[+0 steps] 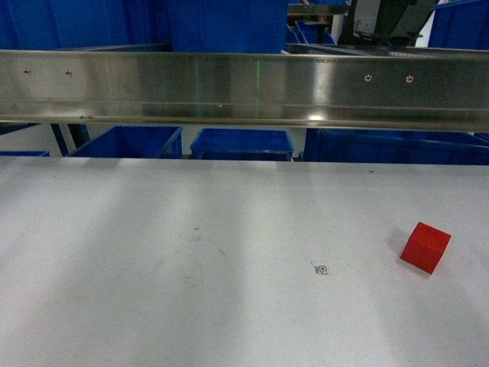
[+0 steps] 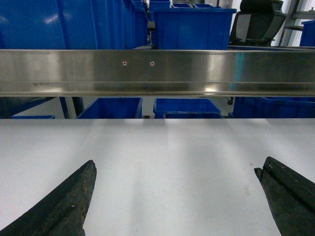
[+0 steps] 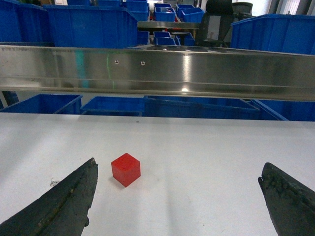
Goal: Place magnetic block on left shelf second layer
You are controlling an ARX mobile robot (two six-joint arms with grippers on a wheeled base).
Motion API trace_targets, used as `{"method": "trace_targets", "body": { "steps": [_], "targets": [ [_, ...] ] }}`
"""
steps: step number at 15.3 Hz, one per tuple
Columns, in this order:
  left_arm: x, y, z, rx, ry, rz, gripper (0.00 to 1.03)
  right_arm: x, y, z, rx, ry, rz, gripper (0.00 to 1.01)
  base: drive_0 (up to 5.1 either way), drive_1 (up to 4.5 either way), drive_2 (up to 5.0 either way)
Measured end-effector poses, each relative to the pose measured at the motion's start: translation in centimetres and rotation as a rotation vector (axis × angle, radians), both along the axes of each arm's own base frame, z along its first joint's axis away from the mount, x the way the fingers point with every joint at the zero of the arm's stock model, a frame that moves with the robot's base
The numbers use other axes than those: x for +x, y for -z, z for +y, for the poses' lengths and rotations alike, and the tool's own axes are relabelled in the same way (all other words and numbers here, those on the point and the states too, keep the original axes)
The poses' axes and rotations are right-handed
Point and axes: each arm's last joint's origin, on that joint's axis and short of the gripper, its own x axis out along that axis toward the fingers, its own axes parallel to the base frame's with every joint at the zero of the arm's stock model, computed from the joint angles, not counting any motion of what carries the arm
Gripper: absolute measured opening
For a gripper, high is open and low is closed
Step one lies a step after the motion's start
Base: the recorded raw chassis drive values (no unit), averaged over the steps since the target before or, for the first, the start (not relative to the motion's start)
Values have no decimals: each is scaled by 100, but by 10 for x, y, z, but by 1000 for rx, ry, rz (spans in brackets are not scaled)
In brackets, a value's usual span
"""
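Magnetic block (image 3: pixel 126 169) on table (image 1: pixel 153 252), absent from left wrist view

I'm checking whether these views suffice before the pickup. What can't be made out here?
- Shelf layers: every view shows only one steel rail; edges cut off the rest.
- Floor marker: too small to read, head view.
- Red cube: undersides hidden.
- Both grippers: absent from head view.

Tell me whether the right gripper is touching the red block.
Apart. The right wrist view shows bare table between the magnetic block and both open jaws of the right gripper.
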Motion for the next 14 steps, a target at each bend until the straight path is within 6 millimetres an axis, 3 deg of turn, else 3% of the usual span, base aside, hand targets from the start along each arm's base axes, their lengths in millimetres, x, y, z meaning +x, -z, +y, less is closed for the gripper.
{"method": "trace_targets", "body": {
  "steps": [14],
  "targets": [
    [0,0,0,0,0,0,98,0,0,0,0,0,0,98,0,0,0]
  ]
}}
